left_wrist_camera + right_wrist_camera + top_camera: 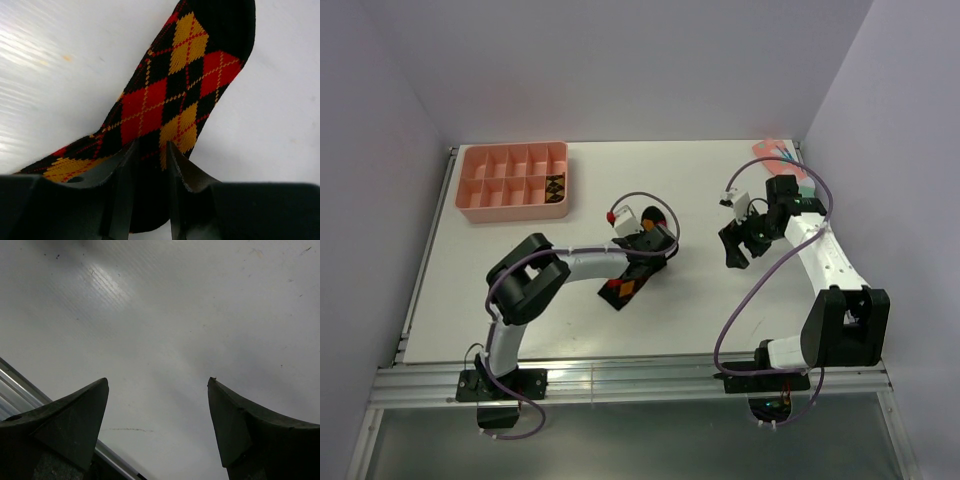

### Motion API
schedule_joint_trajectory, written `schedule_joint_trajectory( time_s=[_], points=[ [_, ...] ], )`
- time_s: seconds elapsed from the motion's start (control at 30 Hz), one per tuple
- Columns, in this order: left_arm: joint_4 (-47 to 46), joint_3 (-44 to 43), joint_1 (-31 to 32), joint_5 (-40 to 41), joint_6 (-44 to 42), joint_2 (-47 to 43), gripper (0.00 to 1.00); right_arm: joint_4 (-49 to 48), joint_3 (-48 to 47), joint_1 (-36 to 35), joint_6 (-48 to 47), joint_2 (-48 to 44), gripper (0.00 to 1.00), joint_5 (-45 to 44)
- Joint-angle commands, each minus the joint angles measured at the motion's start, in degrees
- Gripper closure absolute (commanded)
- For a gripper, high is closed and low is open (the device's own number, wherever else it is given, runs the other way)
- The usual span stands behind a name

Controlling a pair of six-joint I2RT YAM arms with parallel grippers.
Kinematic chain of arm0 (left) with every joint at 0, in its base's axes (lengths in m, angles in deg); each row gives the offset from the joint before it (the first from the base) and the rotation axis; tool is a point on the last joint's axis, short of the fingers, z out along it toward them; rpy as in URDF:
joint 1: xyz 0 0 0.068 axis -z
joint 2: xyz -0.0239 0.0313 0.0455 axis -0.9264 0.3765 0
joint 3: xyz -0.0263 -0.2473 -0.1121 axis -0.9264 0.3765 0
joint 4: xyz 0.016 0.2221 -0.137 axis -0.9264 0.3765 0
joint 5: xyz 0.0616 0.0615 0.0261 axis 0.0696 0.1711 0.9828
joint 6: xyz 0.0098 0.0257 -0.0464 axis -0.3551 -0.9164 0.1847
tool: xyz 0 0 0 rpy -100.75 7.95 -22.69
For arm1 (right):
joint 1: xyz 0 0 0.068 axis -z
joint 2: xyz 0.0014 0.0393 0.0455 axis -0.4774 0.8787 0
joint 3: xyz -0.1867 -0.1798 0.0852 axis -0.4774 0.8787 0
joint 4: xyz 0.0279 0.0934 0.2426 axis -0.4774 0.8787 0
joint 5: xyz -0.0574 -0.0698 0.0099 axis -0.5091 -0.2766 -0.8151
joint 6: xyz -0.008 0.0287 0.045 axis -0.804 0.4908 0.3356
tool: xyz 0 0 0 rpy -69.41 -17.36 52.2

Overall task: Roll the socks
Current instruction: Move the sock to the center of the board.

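A dark argyle sock (165, 100) with red and orange diamonds lies flat on the white table, stretching away from my left gripper (151, 146). Its jaws stand narrow over the sock's black heel. From above, that sock (623, 288) lies mid-table under the left gripper (642, 262). A second argyle sock (555, 188) with tan diamonds sits rolled in a compartment of the pink tray (480, 205). My right gripper (735, 252) hovers to the right, apart from both socks. In its wrist view the right gripper (157, 382) is open over bare table.
The pink divided tray stands at the back left. A pink sock (778, 152) lies in the back right corner by the wall. A metal rail (20, 385) runs along the table's edge.
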Motion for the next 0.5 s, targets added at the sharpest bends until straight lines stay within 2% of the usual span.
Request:
schedule_joint_trajectory(
  time_s=[0.0, 0.13, 0.23, 0.33, 0.37, 0.47],
  points=[
    [0.4, 0.9, 2.4, -9.0, 8.6, 5.3, 0.65, -1.6, 0.6, -0.2, -0.5, -1.9, 0.13, -0.4],
    [-0.4, -0.5, 2.6, -9.7, 8.3, 6.1, 0.66, -1.7, 0.5, -0.2, -0.4, -1.7, 0.13, 0.2],
    [-2.3, 0.7, 2.6, -9.2, 6.3, 3.1, 0.64, -2.1, -0.1, -0.3, 0.2, -1.8, 0.13, 0.5],
    [-4.9, 3.0, 2.6, -8.5, 3.1, -1.6, 0.54, -3.0, -0.7, -1.1, 1.3, -1.7, 0.13, 0.2],
    [-5.5, 3.3, 2.6, -8.5, 2.4, -2.7, 0.48, -3.7, -0.7, -1.5, 2.2, -1.7, 0.13, 0.1],
    [-6.5, 4.3, 2.1, -9.2, -1.2, -7.1, 0.42, -5.5, -0.3, -4.4, 3.9, -2.2, 0.14, -1.2]
  ],
)
